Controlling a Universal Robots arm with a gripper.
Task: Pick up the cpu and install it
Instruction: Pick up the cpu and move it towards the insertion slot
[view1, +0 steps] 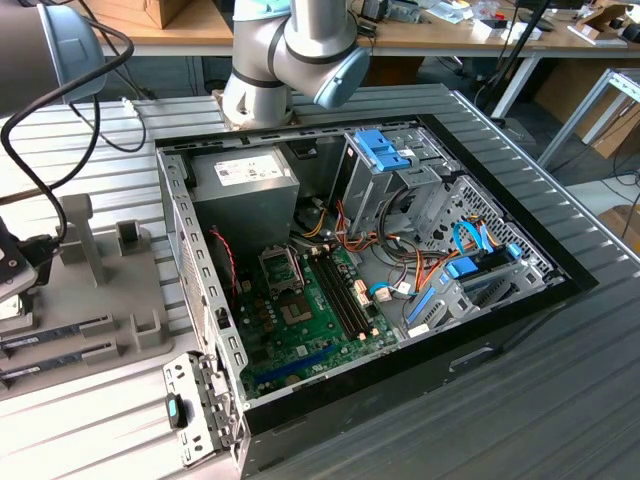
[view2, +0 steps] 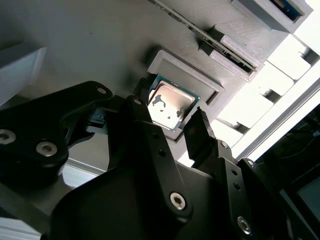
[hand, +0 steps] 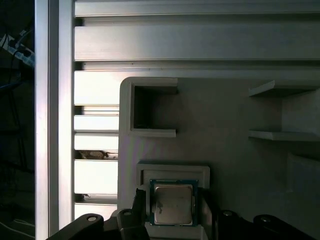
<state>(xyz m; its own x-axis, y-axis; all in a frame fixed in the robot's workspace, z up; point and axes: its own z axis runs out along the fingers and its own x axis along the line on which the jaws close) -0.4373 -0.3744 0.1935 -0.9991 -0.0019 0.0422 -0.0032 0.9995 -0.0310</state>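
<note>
The exterior view shows an open black computer case. In the second wrist view the black gripper straddles the silvery, green-rimmed square cpu, seated in a grey plastic holder. In the first wrist view its fingers flank it, parted, gripping nothing.

Slatted alu table w/ open PC case & grey parts holder on it.

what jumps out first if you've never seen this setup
The open computer case takes up the middle of the exterior view, its green board bare, with the robot arm at the top of that view. In both wrist views a silvery cpu lies in a grey holder, the gripper right at it.
</note>
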